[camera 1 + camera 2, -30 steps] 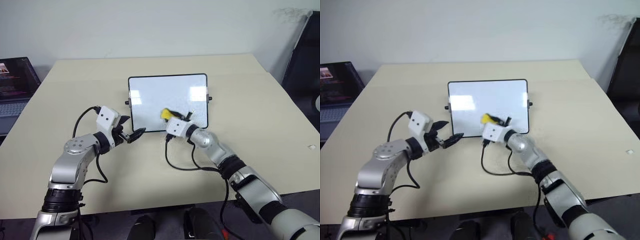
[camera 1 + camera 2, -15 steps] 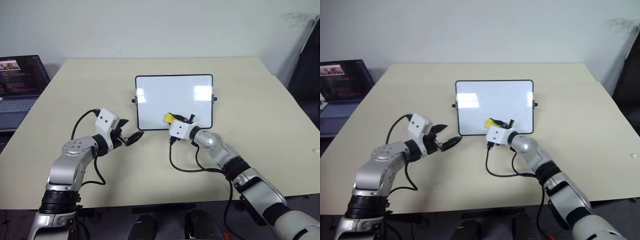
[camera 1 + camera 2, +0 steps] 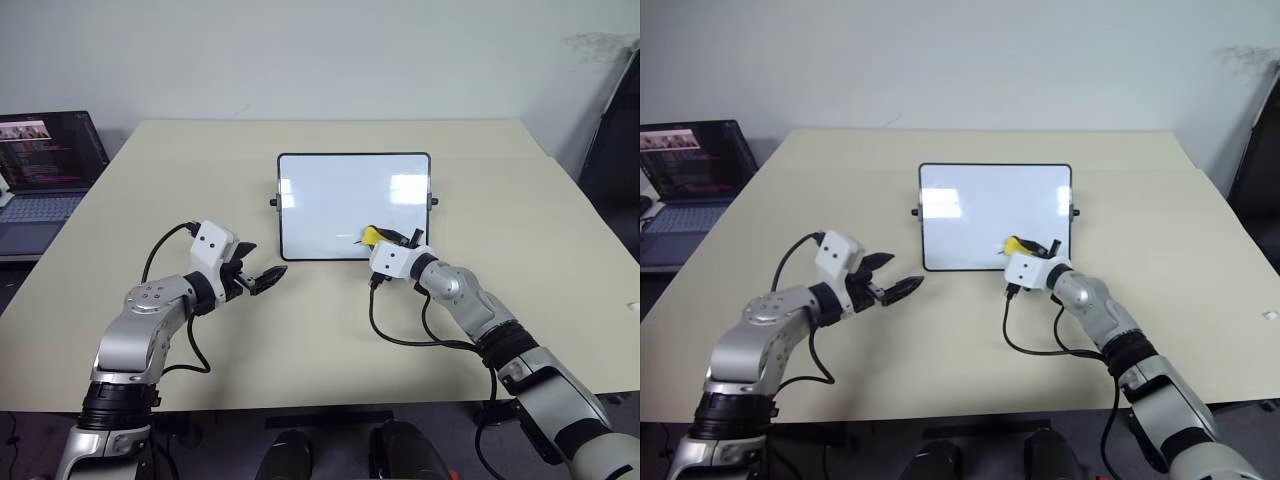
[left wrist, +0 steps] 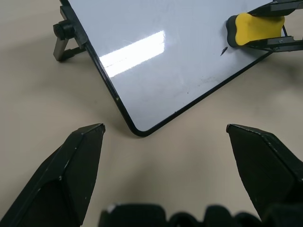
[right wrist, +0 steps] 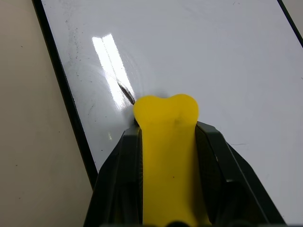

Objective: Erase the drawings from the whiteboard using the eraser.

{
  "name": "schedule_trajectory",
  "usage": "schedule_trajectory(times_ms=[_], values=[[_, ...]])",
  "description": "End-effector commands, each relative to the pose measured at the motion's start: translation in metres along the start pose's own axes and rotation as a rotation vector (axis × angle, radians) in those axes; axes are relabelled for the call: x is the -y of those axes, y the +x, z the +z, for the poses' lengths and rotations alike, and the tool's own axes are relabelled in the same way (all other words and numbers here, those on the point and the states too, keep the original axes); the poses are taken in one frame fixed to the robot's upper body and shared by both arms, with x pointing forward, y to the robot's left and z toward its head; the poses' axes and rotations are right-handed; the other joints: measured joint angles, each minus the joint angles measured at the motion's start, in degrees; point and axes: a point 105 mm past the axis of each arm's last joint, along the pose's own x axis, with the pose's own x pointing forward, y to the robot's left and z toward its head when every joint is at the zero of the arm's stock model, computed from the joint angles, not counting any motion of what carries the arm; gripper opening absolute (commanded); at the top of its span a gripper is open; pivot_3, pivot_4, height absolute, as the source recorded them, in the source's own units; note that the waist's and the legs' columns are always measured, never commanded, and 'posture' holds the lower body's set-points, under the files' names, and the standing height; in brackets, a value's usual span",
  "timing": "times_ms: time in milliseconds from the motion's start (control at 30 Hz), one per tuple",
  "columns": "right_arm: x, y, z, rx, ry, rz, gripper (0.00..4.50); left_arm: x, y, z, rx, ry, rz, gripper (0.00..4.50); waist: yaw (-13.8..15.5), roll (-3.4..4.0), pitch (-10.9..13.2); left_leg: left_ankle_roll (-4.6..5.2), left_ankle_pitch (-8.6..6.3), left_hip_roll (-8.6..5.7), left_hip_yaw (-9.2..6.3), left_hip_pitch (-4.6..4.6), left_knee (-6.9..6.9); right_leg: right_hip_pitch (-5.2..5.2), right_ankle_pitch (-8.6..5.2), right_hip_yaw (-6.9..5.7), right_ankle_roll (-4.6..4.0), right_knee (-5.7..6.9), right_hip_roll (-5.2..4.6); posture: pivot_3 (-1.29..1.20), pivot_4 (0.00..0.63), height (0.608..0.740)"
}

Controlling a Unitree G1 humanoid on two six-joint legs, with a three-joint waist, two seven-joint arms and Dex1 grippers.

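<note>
The right gripper (image 3: 391, 246) is pinching the yellow eraser (image 5: 166, 142), pressing it flat at the whiteboard's (image 3: 340, 190) five o'clock corner to scrub a remaining dark streak (image 5: 125, 91); the left gripper (image 3: 262, 280), jaws spread, is waiting at seven o'clock.

Head stereo views look forward and down over the table (image 3: 330, 320); both close wrist views share the whiteboard (image 4: 156, 61).

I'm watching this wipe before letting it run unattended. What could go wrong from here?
The whiteboard stands tilted on small side props with the left gripper open and apart from it, so the right gripper's push may slide it. The eraser sits beside a short dark mark and may miss it.
</note>
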Motion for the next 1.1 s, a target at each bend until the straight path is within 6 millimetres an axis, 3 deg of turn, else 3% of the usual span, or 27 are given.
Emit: schedule_trajectory(times_ms=[33, 400, 533, 700, 800, 867, 1033, 1100], values=[[-0.015, 0.001, -0.022, -0.130, 0.006, 0.048, 1.17, 0.000, -0.003, 0.015, 0.049, 0.024, -0.002, 4.50, -0.19, -0.05, -0.03, 0.00, 0.00, 0.01, 0.00, 0.00, 0.00, 0.00, 0.00, 0.00, 0.00, 0.00, 0.00, 0.00, 0.150, 0.740], [-0.019, 0.034, 0.033, -0.001, -0.007, 0.071, 1.17, 0.007, -0.004, 0.014, 0.045, 0.021, -0.048, 4.50, -2.31, -0.07, -0.04, 0.00, 0.00, 0.27, 0.12, 0.15, -0.10, -0.08, -0.01, 0.00, -0.09, 0.08, 0.02, 0.00, 0.150, 0.740], [-0.022, 0.036, 0.039, 0.019, -0.018, 0.083, 1.17, 0.008, -0.003, 0.013, 0.044, 0.022, -0.058, 4.50, -2.29, -0.05, -0.03, -0.01, -0.01, 0.25, 0.10, 0.09, -0.12, -0.11, -0.01, -0.01, -0.08, 0.04, 0.02, 0.00, 0.150, 0.740], [-0.023, 0.022, 0.010, -0.056, -0.029, 0.102, 1.17, 0.008, -0.002, 0.012, 0.040, 0.024, -0.069, 4.50, -2.00, -0.04, -0.02, -0.02, -0.02, 0.20, 0.05, -0.02, -0.14, -0.15, -0.01, -0.01, -0.08, -0.07, 0.02, 0.00, 0.150, 0.740], [-0.007, 0.002, -0.026, -0.156, -0.008, 0.060, 1.17, 0.008, -0.001, 0.010, 0.038, 0.022, -0.074, 4.50, -0.98, 0.01, 0.01, -0.02, -0.02, 0.17, -0.02, -0.06, -0.15, -0.14, -0.03, -0.01, -0.10, -0.12, 0.01, 0.00, 0.150, 0.740], [-0.003, -0.007, -0.038, -0.189, -0.004, 0.048, 1.17, 0.009, -0.001, 0.010, 0.037, 0.020, -0.078, 4.50, -0.19, 0.04, 0.03, -0.02, -0.02, 0.06, -0.07, -0.08, -0.14, -0.11, -0.05, -0.04, -0.08, -0.15, 0.00, 0.00, 0.150, 0.740], [0.003, -0.017, -0.043, -0.192, 0.020, 0.022, 1.17, 0.010, 0.001, 0.009, 0.038, 0.018, -0.089, 4.50, 0.20, 0.03, 0.03, -0.02, -0.02, 0.04, -0.06, -0.14, -0.09, -0.03, -0.06, -0.05, -0.06, -0.22, -0.08, 0.00, 0.150, 0.740], [0.006, -0.016, -0.033, -0.157, 0.039, 0.004, 1.17, 0.011, 0.002, 0.009, 0.038, 0.017, -0.092, 4.50, 0.12, 0.02, 0.03, -0.02, -0.02, 0.06, -0.04, -0.14, -0.09, -0.04, -0.06, -0.04, -0.06, -0.23, -0.13, 0.00, 0.150, 0.740]])
